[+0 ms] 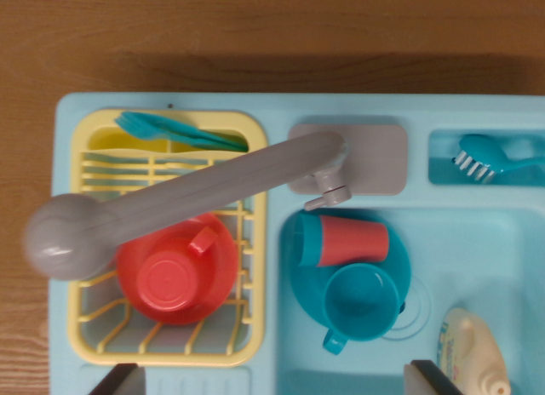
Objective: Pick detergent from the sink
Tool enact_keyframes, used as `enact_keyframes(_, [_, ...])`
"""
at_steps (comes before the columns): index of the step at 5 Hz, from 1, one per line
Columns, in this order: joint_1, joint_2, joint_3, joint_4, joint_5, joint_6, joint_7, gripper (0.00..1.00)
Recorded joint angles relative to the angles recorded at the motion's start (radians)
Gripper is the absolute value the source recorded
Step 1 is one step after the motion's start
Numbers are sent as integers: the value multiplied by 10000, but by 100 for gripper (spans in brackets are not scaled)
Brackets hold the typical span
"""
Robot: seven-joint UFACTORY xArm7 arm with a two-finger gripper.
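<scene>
1. Detergent bottle (pixel 473 354) lies on its side in the sink basin (pixel 477 250), at the wrist view's lower right, near the teal cup (pixel 362 303).
2. Pincer (pixel 277 380) spread open, empty, tips at the bottom edge.
3. Shift toward the wrist view's right to centre over the bottle.
4. Descend clear of the grey faucet (pixel 196 199).
5. Close across the narrow body, not the cap.

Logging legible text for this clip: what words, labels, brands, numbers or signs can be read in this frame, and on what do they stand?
Nothing can be read.
Detergent bottle in the sink: a printed label strip with green and blue marks on its left edge, too small and blurred to read.
Cups, plate, dish rack, faucet and brush: no text visible.
</scene>
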Motion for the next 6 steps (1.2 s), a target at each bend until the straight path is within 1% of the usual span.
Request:
enact_keyframes(1, [0, 0, 0, 0, 0, 0, 0, 0])
enact_keyframes(3, [-120, 83, -160, -599, -29, -613, -269, 0])
enact_keyframes(5, [-120, 83, -160, -599, -29, -613, -269, 0])
enact_keyframes(6, [-191, 132, -254, -951, -46, -975, -428, 0])
